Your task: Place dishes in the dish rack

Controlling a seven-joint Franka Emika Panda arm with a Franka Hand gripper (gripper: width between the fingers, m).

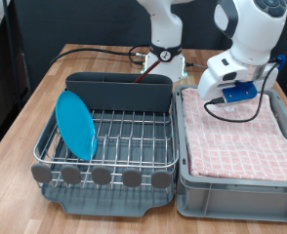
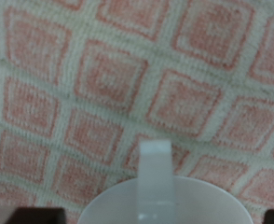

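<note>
The dish rack [image 1: 109, 132] stands at the exterior view's left. The light-blue plate [image 1: 75, 124] stands on edge in its left side. A reddish-brown spoon [image 1: 143, 73] seems to lean in the rack's tall back wall. My gripper [image 1: 228, 94] is over the far part of the cloth-lined bin. In the wrist view the white cup [image 2: 165, 201] with its handle [image 2: 156, 163] sits close below the hand on the checked cloth. Only dark fingertips [image 2: 39, 217] show at the frame's corners, wide apart on either side of the cup. In the exterior view the hand hides the cup.
The grey bin [image 1: 231, 190] lined with pink checked cloth [image 1: 236, 141] stands right beside the rack. Black cables [image 1: 95, 51] run across the wooden table behind the rack. The robot base [image 1: 165, 49] stands at the back.
</note>
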